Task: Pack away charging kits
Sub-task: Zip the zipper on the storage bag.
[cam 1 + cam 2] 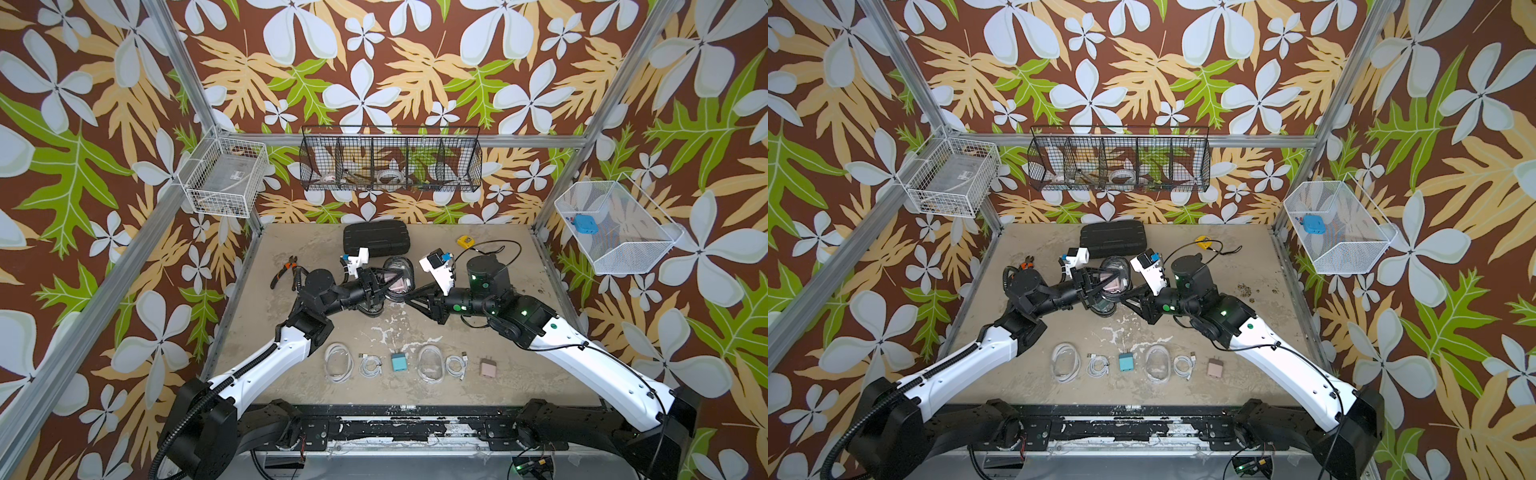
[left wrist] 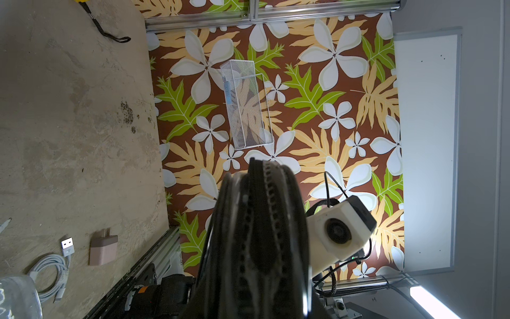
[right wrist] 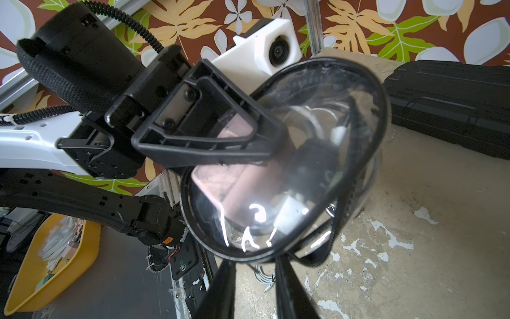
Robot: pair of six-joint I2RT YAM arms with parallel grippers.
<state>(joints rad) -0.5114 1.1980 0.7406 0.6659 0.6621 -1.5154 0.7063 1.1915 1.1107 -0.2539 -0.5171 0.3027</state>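
Near bench point(image 1: 523, 374) edge: 2 kits point(image 1: 370, 365) unpacked, teal plug point(image 1: 399, 362) & loose pink plug point(image 1: 487, 368) among them. Mid-bench my left end effector point(image 1: 392, 286) clamps black-rimmed case point(image 1: 397, 268), lifted, packed pink plug point(image 3: 220, 187) inside. Right end effector point(image 3: 254, 266) at its rim, grip unclear. Prob zipping step; nxt: catch zip point(image 2: 271, 207), run it round.

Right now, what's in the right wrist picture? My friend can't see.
The left gripper clamps a black-rimmed oval case with a clear window; a pink plug and white cable show inside. The right gripper straddles its rim.
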